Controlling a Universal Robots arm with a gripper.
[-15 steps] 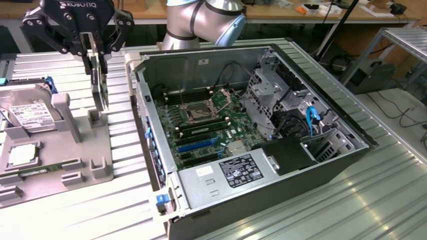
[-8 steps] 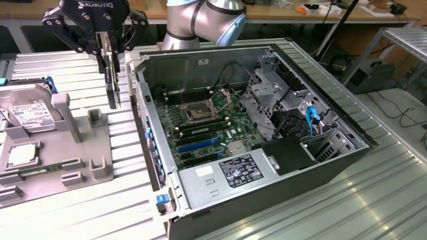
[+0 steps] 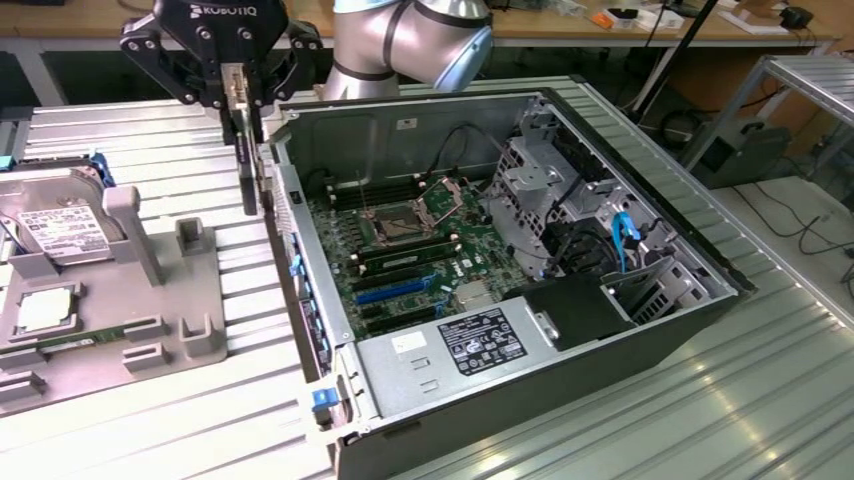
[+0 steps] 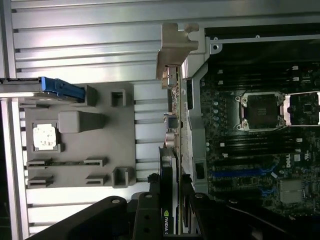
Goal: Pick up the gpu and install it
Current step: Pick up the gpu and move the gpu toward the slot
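One gripper (image 3: 240,95) hangs in the upper left of the exterior view, its fingers clamped on the gpu (image 3: 248,165), which it holds upright and edge-on, clear of the table (image 3: 160,130). The card hangs just outside the wall of the open computer case (image 3: 400,120) on the exterior view's left, between that wall and the gray holder tray (image 3: 147,300).

On the tray, a hard drive (image 3: 54,235) stands propped at the far left edge, and a small square CPU chip (image 3: 40,305) lies below it in the frame. Inside the case, the motherboard (image 3: 400,270) lies bare, with its CPU socket (image 3: 398,225) near the middle.

In the wrist view the gripper (image 4: 172,215) pinches the gpu (image 4: 171,122) at its black cooler end. The silver bracket (image 4: 175,45) sits at the card's other end, beside the case wall.
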